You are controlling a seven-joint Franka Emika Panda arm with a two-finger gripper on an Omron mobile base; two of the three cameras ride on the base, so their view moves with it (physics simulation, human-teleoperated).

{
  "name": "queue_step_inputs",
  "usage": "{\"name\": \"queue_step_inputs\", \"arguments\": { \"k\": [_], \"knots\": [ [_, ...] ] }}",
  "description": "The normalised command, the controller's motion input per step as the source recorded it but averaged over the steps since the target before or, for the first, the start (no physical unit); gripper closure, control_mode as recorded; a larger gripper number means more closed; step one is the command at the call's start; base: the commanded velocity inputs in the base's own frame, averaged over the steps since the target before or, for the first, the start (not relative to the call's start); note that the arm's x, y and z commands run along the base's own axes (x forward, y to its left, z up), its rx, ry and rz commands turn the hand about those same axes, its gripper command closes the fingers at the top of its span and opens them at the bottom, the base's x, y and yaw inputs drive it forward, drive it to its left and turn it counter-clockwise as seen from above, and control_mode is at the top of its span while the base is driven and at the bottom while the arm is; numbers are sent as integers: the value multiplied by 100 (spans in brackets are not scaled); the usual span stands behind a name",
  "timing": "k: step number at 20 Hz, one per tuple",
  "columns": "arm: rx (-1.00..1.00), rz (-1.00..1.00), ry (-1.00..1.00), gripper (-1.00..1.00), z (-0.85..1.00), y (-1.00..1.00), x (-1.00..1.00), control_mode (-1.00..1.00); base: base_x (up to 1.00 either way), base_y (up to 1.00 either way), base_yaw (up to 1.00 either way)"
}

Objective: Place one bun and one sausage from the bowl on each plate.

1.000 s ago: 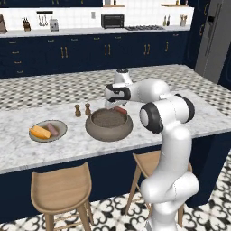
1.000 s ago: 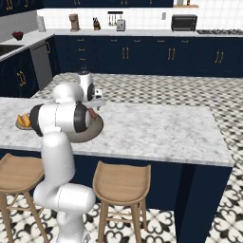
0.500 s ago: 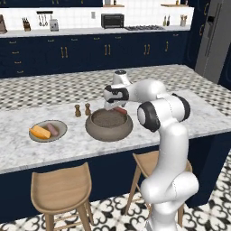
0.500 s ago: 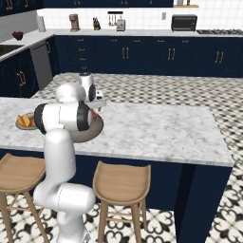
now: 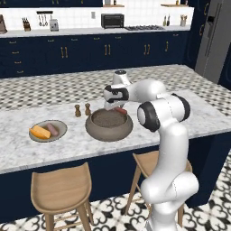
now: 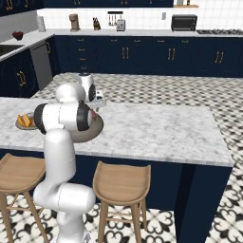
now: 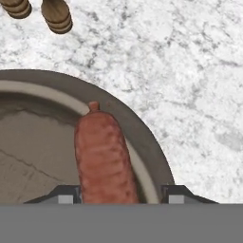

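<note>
Looks about half done, judging by the layout. On the grey-tan plate (image 5: 62, 126), near the left end of the island counter (image 5: 198, 118) towards its front edge: one orange bun (image 5: 39, 132) and one pinkish sausage on the plate (image 5: 53, 129), side by side, touching or nearly so. Counts as one plate served. Left to do, by this reckoning: a bun and a sausage for the other plate.

Now in hand, apparently: the pick of the red-brown sausage (image 7: 105, 159) from the bowl (image 5: 101, 133). Sits mid-counter, the bowl, just right of the plate and apart from it, with two small brown shakers (image 5: 82, 109) just behind its left side. Lies against the bowl's inner wall on the far right side, the sausage, one knotted end up at the rim.

Gripper (image 7: 121, 197) low over that rim, fingertips (image 7: 66, 195) astride the sausage at about half spread. Close in on one side, a sliver of gap on the other; cannot tell whether clamped yet or merely bracketing.

Sausage: plump, smooth, faintly ridged, rounded, glossy red-brown. Bowl: thick-walled, rough dark grey-brown, paler band inside the lip. No bun to be made out in the part of the bowl floor on show.
</note>
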Motion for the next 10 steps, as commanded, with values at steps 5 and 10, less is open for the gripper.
{"name": "queue_step_inputs", "arguments": {
  "k": [5,10],
  "knots": [
    [0,0,0,100,0,0,0,-100,0,0,0],
    [0,0,-2,100,47,0,-21,-100,0,0,0]
  ]
}}
